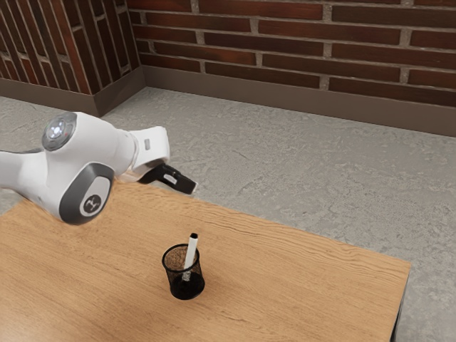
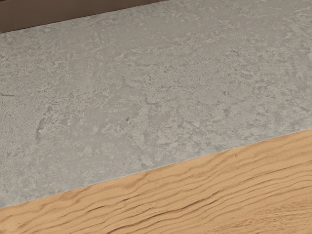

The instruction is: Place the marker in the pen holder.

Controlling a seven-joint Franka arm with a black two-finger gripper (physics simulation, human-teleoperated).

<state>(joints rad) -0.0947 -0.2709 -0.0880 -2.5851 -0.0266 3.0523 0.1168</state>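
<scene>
Tabletop [image 1: 306, 285] — both views, tilted marker [image 1: 191, 251] inside pen holder [image 1: 187, 288] — exterior view

Room (perhaps a loft), brick wall [image 1: 299, 32], grey floor [image 1: 306, 171], wooden table [image 1: 285, 285]

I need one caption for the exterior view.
A white marker leans in the mesh pen holder, the gripper away from it.

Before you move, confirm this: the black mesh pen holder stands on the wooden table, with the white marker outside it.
Not quite: the exterior view shows the white marker inside the black mesh pen holder, its black end up, above the rim. The pen holder does stand on the wooden table.
</scene>
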